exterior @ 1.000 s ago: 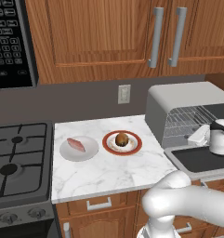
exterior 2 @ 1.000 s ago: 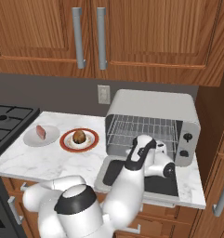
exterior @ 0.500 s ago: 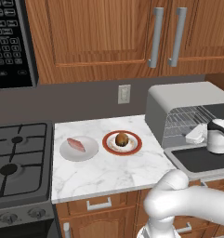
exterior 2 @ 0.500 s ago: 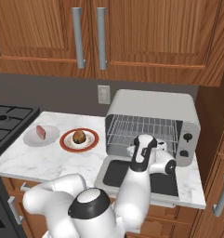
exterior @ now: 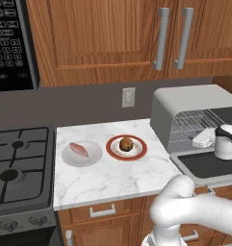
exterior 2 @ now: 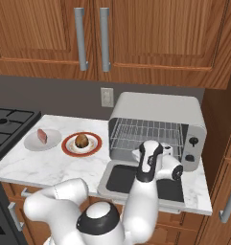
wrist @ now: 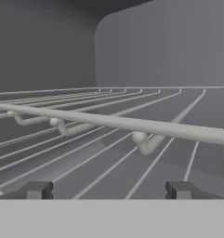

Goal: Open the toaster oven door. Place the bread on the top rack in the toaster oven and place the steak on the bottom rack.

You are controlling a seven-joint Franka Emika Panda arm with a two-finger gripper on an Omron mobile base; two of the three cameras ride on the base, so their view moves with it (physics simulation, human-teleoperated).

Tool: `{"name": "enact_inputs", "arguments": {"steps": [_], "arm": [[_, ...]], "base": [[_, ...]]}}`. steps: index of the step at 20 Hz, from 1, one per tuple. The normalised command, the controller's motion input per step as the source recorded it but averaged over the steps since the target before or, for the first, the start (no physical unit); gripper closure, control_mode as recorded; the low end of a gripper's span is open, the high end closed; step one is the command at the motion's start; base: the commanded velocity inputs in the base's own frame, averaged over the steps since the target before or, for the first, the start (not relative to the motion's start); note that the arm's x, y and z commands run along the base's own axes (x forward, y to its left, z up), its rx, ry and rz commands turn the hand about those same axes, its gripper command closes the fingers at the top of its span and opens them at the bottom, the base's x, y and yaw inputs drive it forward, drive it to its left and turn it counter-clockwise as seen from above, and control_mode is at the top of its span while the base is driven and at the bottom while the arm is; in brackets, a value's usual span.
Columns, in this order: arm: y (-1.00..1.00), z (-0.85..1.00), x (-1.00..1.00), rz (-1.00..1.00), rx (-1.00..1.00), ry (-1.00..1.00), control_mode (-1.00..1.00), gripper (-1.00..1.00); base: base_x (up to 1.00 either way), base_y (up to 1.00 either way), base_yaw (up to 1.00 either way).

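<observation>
Marble counter [exterior: 108,180] w/ two plates sitting side by side, apart: plain white plate [exterior: 81,154] nearer the stove, red-rimmed plate [exterior: 126,147] next to it. Black gas stove [exterior: 19,163] adjoining counter's left end. Microwave keypad [exterior: 11,43] hanging above stove. Wood cabinets [exterior 2: 112,33] w/ grey bar handles [exterior 2: 79,38] overhead. Wall outlet [exterior: 128,97] sitting on backsplash.

Both base views are evenly and softly lit, with flat rendered shading and no glare. Only faint shadows lie on the counter [exterior: 108,178] beneath the plates. The oven [exterior 2: 155,125] interior reads darker than its pale shell, and its door [exterior 2: 141,179] glass is near black without reflections. Edges look sharp and undistorted. The hand view is dim and grey, its near rack [wrist: 132,124] wire slightly soft, the far wall smooth.
</observation>
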Motion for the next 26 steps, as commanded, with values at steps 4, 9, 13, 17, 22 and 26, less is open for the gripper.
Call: {"name": "enact_inputs", "arguments": {"steps": [4, 9, 13, 17, 22, 26], "arm": [[0.0, -0.39, 0.0, 0.0, 0.05, 0.03, -1.0, -1.0], [0.04, -0.6, -0.15, -0.01, 0.01, 0.15, -1.0, -1.0], [0.02, -0.71, -0.23, -0.02, 0.0, 0.25, -1.0, -1.0], [0.02, -0.87, -0.43, -0.02, 0.01, 0.24, -1.0, -1.0], [0.12, -0.98, -0.76, -0.03, 0.0, 0.26, -1.0, -1.0], [0.19, -1.0, -0.93, -0.04, 0.0, 0.27, -1.0, -1.0]], "base": [[0.0, 0.0, 0.0], [0.0, 0.0, 0.0], [0.0, 0.0, 0.0], [0.0, 0.0, 0.0], [0.0, 0.0, 0.0], [0.0, 0.0, 0.0]]}}
